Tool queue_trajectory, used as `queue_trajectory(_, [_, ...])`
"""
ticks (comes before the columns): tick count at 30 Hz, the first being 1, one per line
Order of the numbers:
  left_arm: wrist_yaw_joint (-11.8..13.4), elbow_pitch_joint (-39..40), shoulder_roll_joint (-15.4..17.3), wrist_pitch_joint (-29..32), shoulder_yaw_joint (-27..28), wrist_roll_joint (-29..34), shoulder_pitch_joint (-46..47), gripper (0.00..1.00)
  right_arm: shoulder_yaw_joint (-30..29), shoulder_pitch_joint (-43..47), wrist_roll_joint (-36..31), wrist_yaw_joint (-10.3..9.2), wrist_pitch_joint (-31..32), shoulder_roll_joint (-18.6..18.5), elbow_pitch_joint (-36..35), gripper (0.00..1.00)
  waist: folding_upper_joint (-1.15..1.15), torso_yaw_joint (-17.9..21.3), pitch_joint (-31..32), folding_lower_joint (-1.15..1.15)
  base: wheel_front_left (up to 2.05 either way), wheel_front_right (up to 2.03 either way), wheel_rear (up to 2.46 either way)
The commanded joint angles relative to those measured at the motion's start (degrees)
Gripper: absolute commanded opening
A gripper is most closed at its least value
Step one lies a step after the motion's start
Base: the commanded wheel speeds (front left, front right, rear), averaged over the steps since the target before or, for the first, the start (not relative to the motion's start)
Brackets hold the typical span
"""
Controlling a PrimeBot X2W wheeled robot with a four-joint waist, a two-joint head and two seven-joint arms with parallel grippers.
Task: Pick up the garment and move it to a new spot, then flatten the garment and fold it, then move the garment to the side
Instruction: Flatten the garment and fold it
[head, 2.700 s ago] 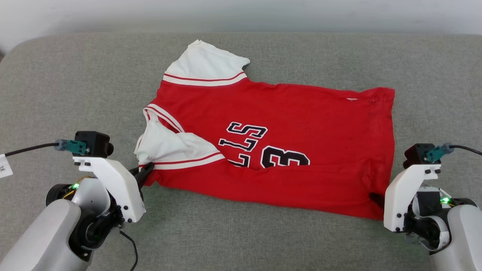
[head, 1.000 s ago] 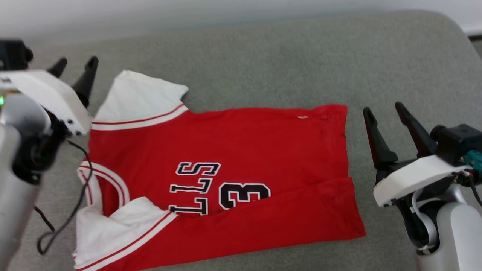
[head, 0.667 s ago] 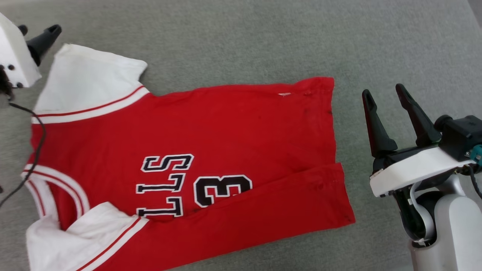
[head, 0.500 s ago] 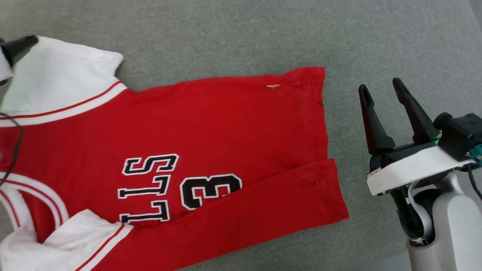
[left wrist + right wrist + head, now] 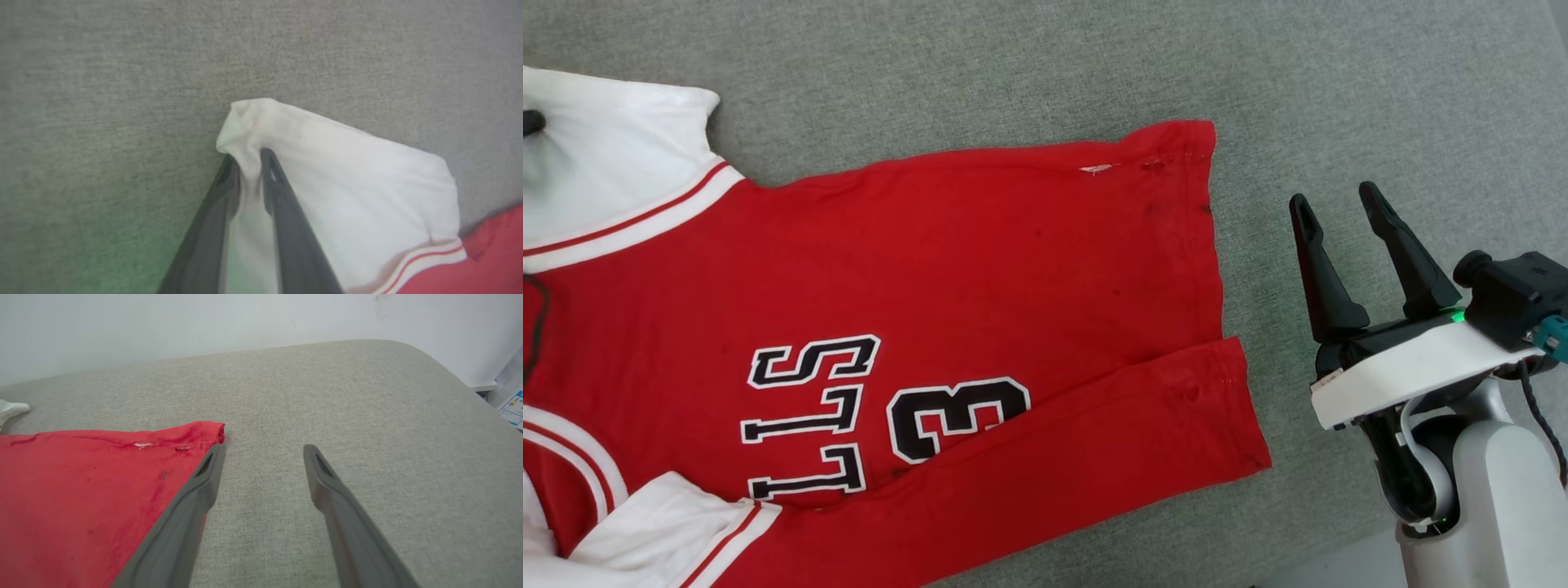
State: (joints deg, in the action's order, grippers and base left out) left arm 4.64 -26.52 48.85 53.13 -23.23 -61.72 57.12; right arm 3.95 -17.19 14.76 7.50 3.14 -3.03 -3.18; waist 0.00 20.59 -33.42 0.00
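Observation:
The garment [image 5: 947,278], a red jersey with black-and-white letters and a "3", lies spread on the grey cushion, its near long edge folded over. Its far white sleeve [image 5: 347,192] with red-white trim is pinched at the corner by my left gripper [image 5: 249,157], shut on the fabric; in the head view just a dark tip [image 5: 531,122] of that gripper shows at the left edge. My right gripper [image 5: 1331,200] hovers open to the right of the jersey's hem, with nothing between its fingers; the hem's far corner [image 5: 218,430] lies just beyond the left fingertip [image 5: 208,461].
The grey upholstered surface [image 5: 1013,65] stretches beyond the jersey to a white wall [image 5: 163,322]. Its rounded right edge [image 5: 470,388] drops off near a paper with blue print [image 5: 512,408]. A dark cable [image 5: 535,327] hangs over the jersey at the far left.
The head camera has swung right and down, sliding the jersey left in view. My left gripper has gone from the near sleeve to the far sleeve and shut on it. My right gripper released the hem and stands open.

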Motion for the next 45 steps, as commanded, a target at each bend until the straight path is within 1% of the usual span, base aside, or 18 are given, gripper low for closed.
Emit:
queue_trajectory(1, [-0.2, -1.5, -3.6, 0.6, -2.9, 0.2, -5.1, 0.0, -0.3, -0.6, 0.3, -0.02, 0.4, 0.2, 0.3, 1.0, 0.0, -0.4, 0.5, 0.0, 0.0, 0.0, 0.0])
queue_trajectory(5, [-1.2, -0.9, -4.0, -3.9, -2.6, 1.8, -4.2, 0.0, -1.3, -1.7, 2.3, -0.02, 2.9, 0.2, 2.1, 1.0, 0.0, -2.0, 2.0, 0.0, 0.0, 0.0, 0.0])
queue_trajectory(8, [-2.1, 0.0, -4.4, -8.1, -2.2, 3.4, -2.9, 0.0, -1.9, -3.6, 4.1, -0.02, 6.8, 0.2, 4.5, 1.0, 0.0, -3.5, 3.5, 0.0, 0.0, 0.0, 0.0])
queue_trajectory(13, [-3.2, 2.1, -6.1, -13.4, -2.6, 5.6, -1.4, 0.0, -2.5, -9.4, 6.2, -0.02, 15.9, -2.7, 11.9, 1.0, 0.0, -7.0, 5.5, 0.0, 0.0, 0.0, 0.0])
queue_trajectory(17, [-4.7, 5.0, -8.2, -15.8, -3.0, 5.6, -0.7, 0.0, -1.9, -14.9, 8.8, -0.02, 23.3, -4.9, 18.1, 1.0, 0.0, -10.0, 5.8, 0.0, 0.0, 0.0, 0.0])
queue_trajectory(20, [-5.2, 6.8, -8.5, -17.3, -3.5, 6.6, -0.8, 0.0, -0.7, -18.8, 9.4, -0.02, 28.5, -6.2, 22.2, 1.0, 0.0, -12.0, 5.5, 0.0, 0.0, 0.0, 0.0])
queue_trajectory(21, [-5.4, 7.4, -9.1, -17.7, -3.5, 6.4, -0.9, 0.0, -0.4, -20.0, 9.5, -0.02, 30.1, -6.7, 23.6, 1.0, 0.0, -12.6, 5.4, 0.0, 0.0, 0.0, 0.0])
queue_trajectory(23, [-5.7, 8.2, -9.8, -18.3, -3.5, 6.0, -1.5, 0.0, 0.1, -21.5, 9.5, -0.02, 33.3, -7.0, 26.9, 1.0, 0.0, -13.4, 5.3, 0.0, 0.0, 0.0, 0.0])
queue_trajectory(26, [-6.0, 8.8, -10.0, -19.3, -3.9, 6.4, -2.4, 0.0, 1.3, -22.4, 8.9, -0.02, 39.3, -7.1, 32.1, 1.0, 0.0, -14.4, 5.7, 0.0, 0.0, 0.0, 0.0])
queue_trajectory(27, [-6.3, 9.0, -10.3, -19.7, -4.0, 6.1, -2.6, 0.0, 1.6, -22.6, 8.8, -0.02, 40.9, -7.0, 33.4, 0.76, 0.0, -14.6, 5.9, 0.0, 0.0, 0.0, 0.0])
queue_trajectory(28, [-6.5, 9.0, -10.5, -19.9, -4.0, 6.0, -2.9, 0.0, 2.0, -22.7, 8.8, -0.01, 42.5, -7.0, 34.3, 0.22, 0.0, -14.7, 6.1, 0.0, 0.0, 0.0, 0.0])
queue_trajectory(29, [-6.6, 8.9, -10.6, -20.1, -4.2, 6.1, -3.1, 0.0, 2.3, -22.8, 8.7, -0.01, 43.4, -7.0, 34.8, 0.0, 0.0, -14.9, 6.3, 0.0, 0.0, 0.0, 0.0])
queue_trajectory(32, [-6.9, 8.7, -10.7, -21.0, -4.3, 6.2, -3.9, 0.0, 2.5, -24.6, 8.4, -0.02, 42.9, -7.5, 34.0, 0.0, 0.0, -15.1, 7.1, 0.0, 0.0, 0.0, 0.0])
queue_trajectory(37, [-7.6, 8.1, -11.4, -24.5, -3.9, 6.2, -6.4, 0.0, 1.9, -25.2, 7.2, -0.02, 39.1, -9.4, 29.5, 0.0, 0.0, -15.7, 10.5, 0.0, 0.0, 0.0, 0.0])
queue_trajectory(42, [-7.9, 8.8, -12.0, -28.6, -3.4, 5.1, -12.0, 0.0, 0.7, -20.0, 7.2, -0.02, 37.1, -10.6, 24.1, 0.0, 0.0, -17.0, 15.4, 0.0, 0.0, 0.0, 0.0])
queue_trajectory(45, [-7.4, 10.1, -11.9, -31.0, -2.9, 4.4, -16.9, 0.0, -0.3, -15.2, 7.6, -0.02, 36.4, -11.0, 21.0, 0.0, 0.0, -17.8, 18.5, 0.0, 0.0, 0.0, 0.0])
